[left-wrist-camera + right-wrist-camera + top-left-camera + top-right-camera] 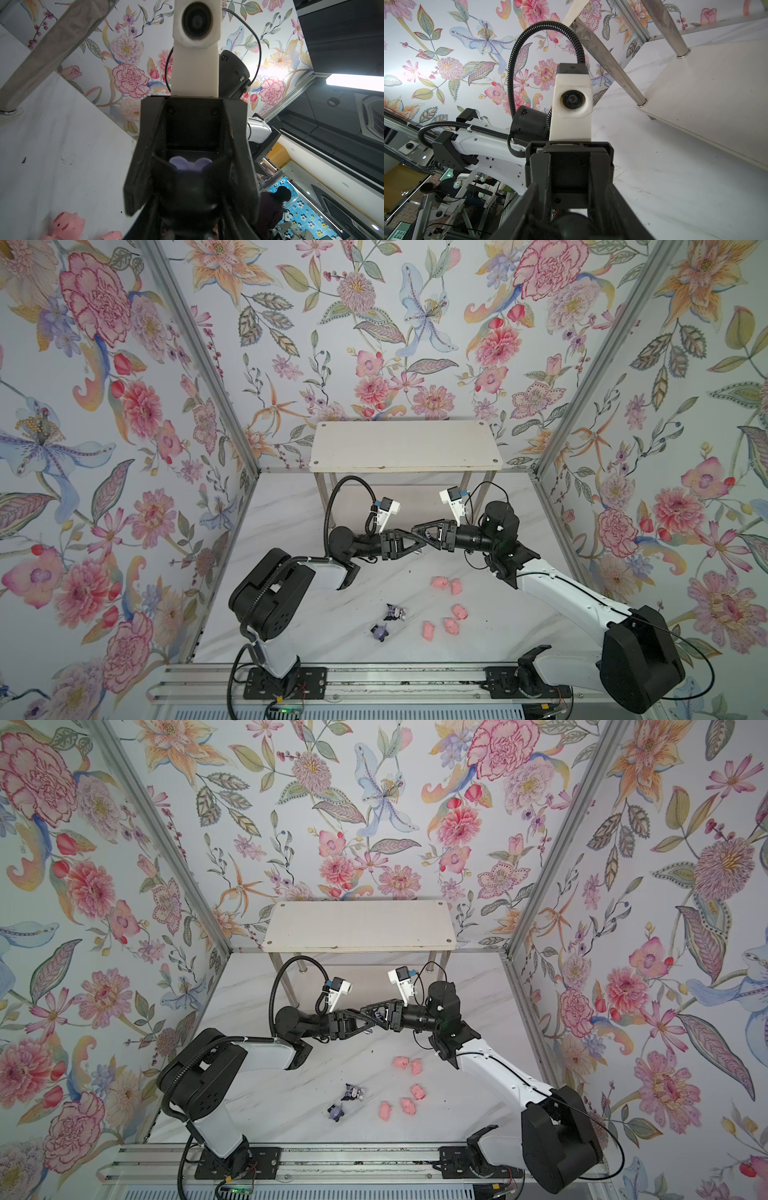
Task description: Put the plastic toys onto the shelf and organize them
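My left gripper [422, 545] and right gripper [417, 531] meet tip to tip above the middle of the table, in front of the shelf [405, 445]. The left one is shut on a purple-and-white figurine [190, 164] with a black head. The right one's jaws stand open on either side of that same figurine [377, 1016], with a gap showing in the right wrist view. Several pink pigs [456, 586] lie on the table near the front right. Two more purple figurines [395, 612] lie to their left. The shelf's top board is bare.
The shelf's chrome legs [616, 68] and lower white board [706, 93] stand just behind the grippers. Floral walls close in the back and both sides. A metal rail [374, 684] carrying both arm bases runs along the front edge.
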### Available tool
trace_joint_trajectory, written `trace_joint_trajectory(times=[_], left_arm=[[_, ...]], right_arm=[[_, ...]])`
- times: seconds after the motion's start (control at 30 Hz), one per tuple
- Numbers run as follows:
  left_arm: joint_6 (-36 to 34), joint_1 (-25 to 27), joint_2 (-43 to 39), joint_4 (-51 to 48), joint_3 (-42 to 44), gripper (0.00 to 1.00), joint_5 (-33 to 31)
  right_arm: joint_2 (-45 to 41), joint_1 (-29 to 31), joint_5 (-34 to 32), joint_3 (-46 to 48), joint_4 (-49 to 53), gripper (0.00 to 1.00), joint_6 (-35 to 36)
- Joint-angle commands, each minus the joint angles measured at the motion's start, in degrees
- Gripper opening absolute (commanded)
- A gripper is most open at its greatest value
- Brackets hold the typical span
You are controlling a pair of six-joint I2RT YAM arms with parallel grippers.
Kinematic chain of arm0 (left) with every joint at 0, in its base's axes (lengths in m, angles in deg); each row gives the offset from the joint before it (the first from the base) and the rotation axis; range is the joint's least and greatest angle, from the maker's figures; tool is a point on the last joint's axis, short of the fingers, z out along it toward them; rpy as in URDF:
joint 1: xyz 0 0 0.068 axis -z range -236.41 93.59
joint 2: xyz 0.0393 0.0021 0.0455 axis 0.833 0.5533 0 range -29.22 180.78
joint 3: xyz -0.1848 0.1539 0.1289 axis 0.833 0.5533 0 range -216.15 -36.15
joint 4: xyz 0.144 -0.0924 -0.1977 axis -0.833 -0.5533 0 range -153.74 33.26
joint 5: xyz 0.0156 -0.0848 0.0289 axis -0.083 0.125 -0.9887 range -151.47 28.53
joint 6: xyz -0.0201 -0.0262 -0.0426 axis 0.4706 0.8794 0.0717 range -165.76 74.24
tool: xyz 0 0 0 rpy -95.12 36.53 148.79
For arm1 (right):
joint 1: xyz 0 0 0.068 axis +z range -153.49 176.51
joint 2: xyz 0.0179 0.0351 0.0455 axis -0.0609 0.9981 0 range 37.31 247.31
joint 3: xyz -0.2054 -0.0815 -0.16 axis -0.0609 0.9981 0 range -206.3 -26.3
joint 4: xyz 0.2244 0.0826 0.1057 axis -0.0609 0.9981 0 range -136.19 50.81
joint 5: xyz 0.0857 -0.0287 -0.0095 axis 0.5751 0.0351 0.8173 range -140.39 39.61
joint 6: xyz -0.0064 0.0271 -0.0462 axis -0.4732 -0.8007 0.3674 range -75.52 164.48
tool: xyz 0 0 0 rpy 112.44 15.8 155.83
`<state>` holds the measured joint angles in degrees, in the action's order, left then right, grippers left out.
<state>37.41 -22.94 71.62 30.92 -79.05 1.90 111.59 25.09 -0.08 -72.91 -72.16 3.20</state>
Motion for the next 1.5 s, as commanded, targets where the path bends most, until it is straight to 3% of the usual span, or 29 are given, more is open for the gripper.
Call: trace_joint_trajectory(times=[0.0,0.07,0.13,0.23,0.4,0.53,0.63,0.7,0.77,0.87,1.03,1.27,1.47], left_arm=[[0.3,-1.3,-0.1,15.0,0.4,0.0,-0.6],[0.3,-1.6,-0.1,14.8,0.4,0.17,-0.9],[0.4,-2.0,-0.2,14.4,0.4,0.44,-1.2],[0.3,-2.7,-0.5,13.4,0.4,0.62,-1.4],[-2.3,-3.8,-2.0,9.1,1.2,0.67,-2.3],[-10.2,-5.1,-6.5,-1.6,3.1,0.67,-4.1],[-24.5,-5.7,-14.1,-21.5,3.3,0.7,-7.7],[-38.6,-5.5,-20.0,-42.6,1.2,0.74,-13.9],[-48.1,-5.2,-24.7,-57.9,-1.5,0.75,-20.6],[-54.3,-5.1,-29.3,-68.3,-2.9,0.76,-27.4],[-57.2,-5.2,-33.3,-75.2,-2.3,0.75,-34.9],[-57.3,-5.1,-34.2,-75.6,0.0,0.74,-35.2],[-57.2,-5.0,-33.1,-75.4,0.1,0.74,-34.8]], right_arm=[[-0.6,1.1,-0.4,-1.7,-2.6,0.03,0.9],[-1.2,1.9,-2.2,-2.6,1.0,0.0,4.0],[-2.5,3.5,-7.1,-4.2,8.1,0.0,10.6],[-4.3,6.0,-15.6,-6.4,16.2,0.0,20.2],[-4.7,7.3,-28.9,-7.3,19.7,0.0,28.2],[-4.2,7.9,-40.2,-6.9,20.2,0.0,33.2],[-2.4,8.0,-47.9,-7.9,21.2,0.0,36.4],[-0.5,8.0,-54.1,-8.7,21.6,0.0,38.4],[1.4,7.9,-59.2,-8.4,19.8,0.0,40.3],[5.4,6.9,-64.2,-7.7,15.0,0.0,42.3],[13.0,2.6,-65.4,-8.6,11.6,0.0,42.2],[20.6,-2.9,-61.8,-9.2,6.8,0.0,42.1],[24.8,-3.6,-59.6,-11.2,6.0,0.0,44.2]])
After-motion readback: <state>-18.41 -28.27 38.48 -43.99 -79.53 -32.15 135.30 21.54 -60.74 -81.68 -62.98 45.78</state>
